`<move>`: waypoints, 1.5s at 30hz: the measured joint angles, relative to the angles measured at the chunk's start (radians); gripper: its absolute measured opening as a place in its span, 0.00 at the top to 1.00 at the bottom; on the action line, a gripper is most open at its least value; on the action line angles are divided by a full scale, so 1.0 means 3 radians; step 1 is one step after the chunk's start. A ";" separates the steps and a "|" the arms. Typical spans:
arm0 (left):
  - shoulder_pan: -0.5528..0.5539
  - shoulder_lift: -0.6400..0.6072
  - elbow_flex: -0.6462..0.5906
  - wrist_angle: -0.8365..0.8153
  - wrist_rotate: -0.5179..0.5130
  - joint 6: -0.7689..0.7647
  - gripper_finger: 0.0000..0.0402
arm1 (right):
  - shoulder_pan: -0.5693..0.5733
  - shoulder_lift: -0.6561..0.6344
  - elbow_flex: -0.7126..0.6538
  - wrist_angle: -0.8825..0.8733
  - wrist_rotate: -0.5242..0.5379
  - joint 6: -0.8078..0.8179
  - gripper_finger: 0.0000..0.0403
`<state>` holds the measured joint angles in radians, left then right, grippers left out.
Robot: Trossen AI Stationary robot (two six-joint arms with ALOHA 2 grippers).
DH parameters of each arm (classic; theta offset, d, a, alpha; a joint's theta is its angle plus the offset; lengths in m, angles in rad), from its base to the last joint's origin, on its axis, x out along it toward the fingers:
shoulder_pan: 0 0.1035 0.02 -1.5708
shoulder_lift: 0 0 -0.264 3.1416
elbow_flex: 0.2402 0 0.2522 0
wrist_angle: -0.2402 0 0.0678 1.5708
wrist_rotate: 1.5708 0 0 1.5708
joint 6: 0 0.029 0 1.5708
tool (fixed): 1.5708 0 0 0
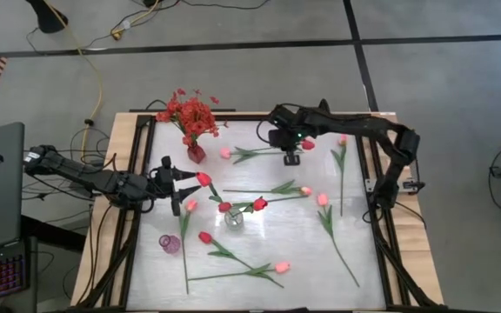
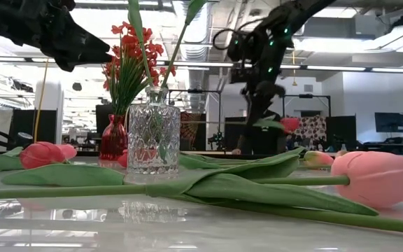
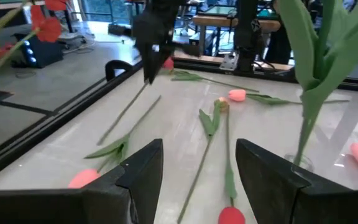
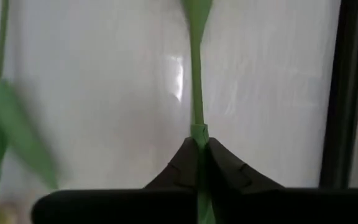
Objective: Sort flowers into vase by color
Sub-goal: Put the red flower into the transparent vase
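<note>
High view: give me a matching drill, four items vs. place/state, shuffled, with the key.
Items:
1. right gripper
2. left gripper
3. red vase
4. clear glass vase

Place or state:
A. holds a bushy spray of small red blossoms, near the table's far edge
B. shut on a green flower stem
C. open, holding nothing, at the table's left side
D. stands mid-table among loose tulips

Pairs: 1-B, 2-C, 3-A, 4-D
</note>
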<state>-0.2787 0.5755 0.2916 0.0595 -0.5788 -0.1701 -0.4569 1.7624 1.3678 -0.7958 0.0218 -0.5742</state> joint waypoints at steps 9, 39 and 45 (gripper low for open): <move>-0.0001 0.0000 0.0000 -0.0003 0.0134 -0.0033 0.53 | 0.0435 -0.0595 0.0000 -0.0571 0.1011 0.0317 0.93; -0.0001 0.0000 0.0000 -0.0008 0.0417 -0.0297 0.53 | 0.2006 -0.1443 0.0005 0.0388 0.4000 -0.0852 0.92; -0.0001 0.0000 0.0000 -0.0007 0.0404 -0.0297 0.53 | 0.2333 -0.1444 0.0005 0.1168 0.4230 -0.1547 0.92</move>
<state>-0.2790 0.5755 0.2916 0.0574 -0.4577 -0.2594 0.2429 1.3293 1.3693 -0.4456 1.2909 -1.0384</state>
